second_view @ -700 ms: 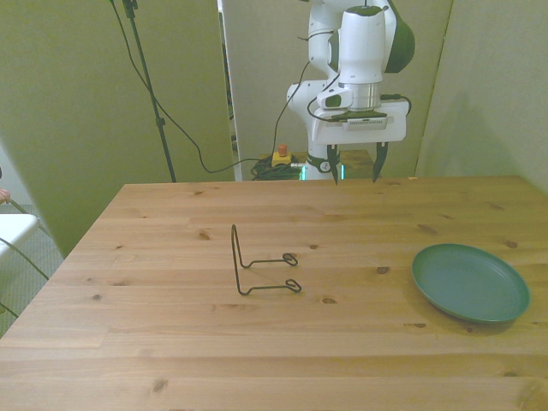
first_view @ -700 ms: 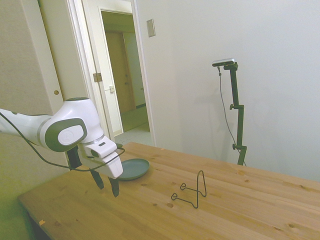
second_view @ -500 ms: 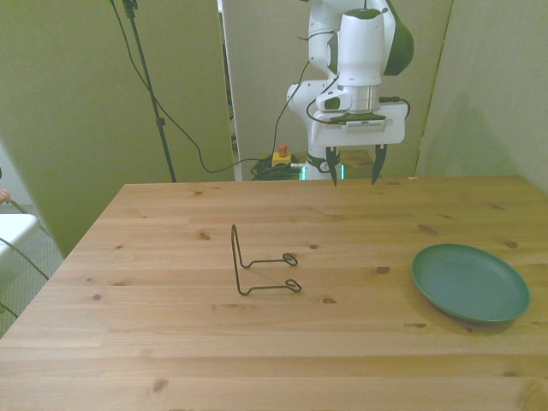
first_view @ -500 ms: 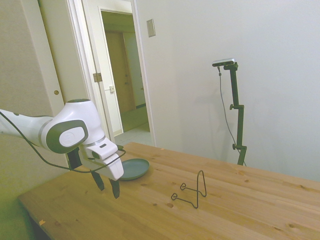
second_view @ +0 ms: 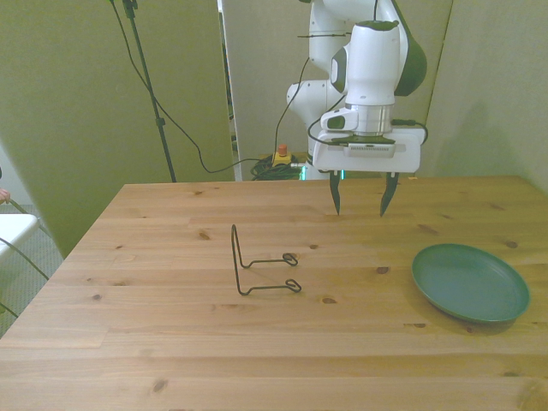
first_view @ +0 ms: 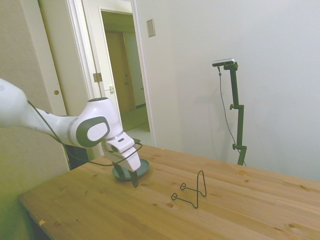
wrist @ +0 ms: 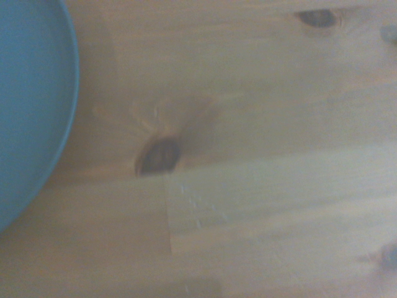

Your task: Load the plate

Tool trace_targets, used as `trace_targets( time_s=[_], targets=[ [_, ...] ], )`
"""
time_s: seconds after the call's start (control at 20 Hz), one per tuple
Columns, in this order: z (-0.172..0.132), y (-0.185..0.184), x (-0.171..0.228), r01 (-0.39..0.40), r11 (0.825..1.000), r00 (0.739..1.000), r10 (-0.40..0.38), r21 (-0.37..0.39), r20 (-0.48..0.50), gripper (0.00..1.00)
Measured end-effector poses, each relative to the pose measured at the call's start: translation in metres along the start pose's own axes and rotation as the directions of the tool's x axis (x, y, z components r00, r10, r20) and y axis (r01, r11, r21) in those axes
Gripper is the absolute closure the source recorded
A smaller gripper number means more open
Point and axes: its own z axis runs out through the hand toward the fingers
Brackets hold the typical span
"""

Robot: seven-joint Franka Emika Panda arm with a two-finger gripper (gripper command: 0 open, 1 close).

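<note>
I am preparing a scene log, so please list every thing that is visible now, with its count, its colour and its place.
plate: one, grey-green, flat on the table toward the front view's right, nothing in it; its rim also shows in the wrist view.
wire stand: one, thin black, upright on the table left of middle in the front view, apart from the plate.
table: one, light wood with dark knots, under everything.
doorway: one, open, white frame, behind the table in the side view.
wall plate: one, grey, on the white wall beside the doorway.
gripper: one, white body with dark fingers, open, above the table's far part, between stand and plate in the front view, holding nothing.
</note>
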Motion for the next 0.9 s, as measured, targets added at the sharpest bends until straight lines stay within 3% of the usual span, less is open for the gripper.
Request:
trace_targets(
  time_s=[0.35,0.55,0.9],
  targets=[
    [0.024,-0.056,0.031,-0.071,0.997,0.996,0.07,0.022,0.048,0.0],
    [0.028,-0.053,0.048,-0.112,0.992,0.986,0.105,0.052,0.128,0.0],
    [0.056,-0.048,0.067,-0.086,0.994,0.974,0.07,0.066,0.215,0.0]
  ],
)
